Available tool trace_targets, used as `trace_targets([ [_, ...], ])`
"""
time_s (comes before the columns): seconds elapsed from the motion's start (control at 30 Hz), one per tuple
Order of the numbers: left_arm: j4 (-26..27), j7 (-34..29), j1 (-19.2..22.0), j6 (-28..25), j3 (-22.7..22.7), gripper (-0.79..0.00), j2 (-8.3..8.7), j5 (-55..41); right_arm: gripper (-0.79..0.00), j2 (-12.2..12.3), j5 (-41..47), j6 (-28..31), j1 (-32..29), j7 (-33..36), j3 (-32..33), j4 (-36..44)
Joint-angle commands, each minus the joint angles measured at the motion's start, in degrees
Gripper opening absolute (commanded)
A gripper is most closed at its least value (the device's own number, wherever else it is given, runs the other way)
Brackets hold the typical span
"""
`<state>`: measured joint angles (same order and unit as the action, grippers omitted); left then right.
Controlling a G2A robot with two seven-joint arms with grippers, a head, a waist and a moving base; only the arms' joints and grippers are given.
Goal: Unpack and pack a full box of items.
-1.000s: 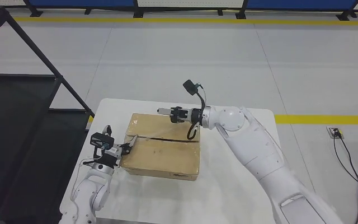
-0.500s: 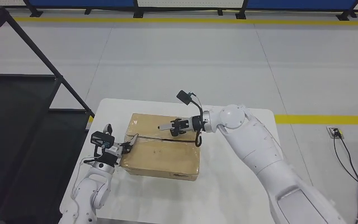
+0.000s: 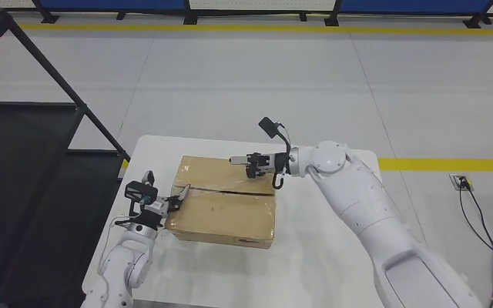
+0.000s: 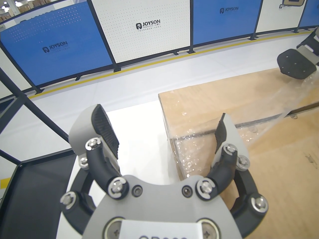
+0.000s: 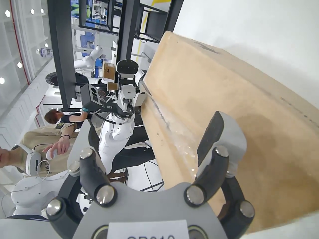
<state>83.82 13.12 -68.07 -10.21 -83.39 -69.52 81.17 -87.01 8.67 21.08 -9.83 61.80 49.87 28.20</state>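
Box, from above: a brown cardboard box point(image 3: 223, 200) lies flat on the white table point(image 3: 323, 254), nearer the table's left half. Its flaps are closed and a dark seam runs along the lid.
Left gripper, from above: the left gripper point(image 3: 178, 197) sits at the box's left end, level with the seam.
Right gripper, from above: the right gripper point(image 3: 237, 160) hangs over the far strip of the lid, pointing along it.
Box, left wrist view: the lid point(image 4: 261, 150) is plain tan card. A band of clear tape point(image 4: 199, 145) covers the seam and folds down over the end, shiny and wrinkled (it catches the light in specks).
Left gripper, left wrist view: its fingers are spread wide point(image 4: 160, 115), one above the lid beside the seam and the other above the bare table point(image 4: 139, 125). The box's end edge lies between them, and I cannot tell if either pad touches.
Right gripper, left wrist view: a black pad point(image 4: 296, 65) shows farther along the lid.
Box, right wrist view: the lid point(image 5: 224, 88) stretches away, with the taped seam point(image 5: 162, 118) as a glossy line down it.
Right gripper, right wrist view: the fingers stand apart point(image 5: 152, 130) with nothing between them, one over the lid and the other off its edge.
Left gripper, right wrist view: it is at the far end of the seam point(image 5: 139, 93).
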Motion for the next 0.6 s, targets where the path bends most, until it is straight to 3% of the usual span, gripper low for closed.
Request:
trace_targets([
  [0.0,0.2,-0.1,-0.1,0.0,0.1,0.0,-0.01,0.1,0.0,0.5,-0.2,-0.5,0.0,0.2,0.7,0.3],
  [0.17,0.4,-0.1,-0.2,-0.1,0.2,0.0,-0.03,0.1,-0.037,1.7,-1.1,-5.0,-0.3,1.9,2.1,1.7],
  [0.57,0.7,0.4,-0.7,0.1,0.0,0.0,-0.03,0.0,0.0,3.5,-2.8,-14.4,-2.4,9.1,3.0,6.5],
])
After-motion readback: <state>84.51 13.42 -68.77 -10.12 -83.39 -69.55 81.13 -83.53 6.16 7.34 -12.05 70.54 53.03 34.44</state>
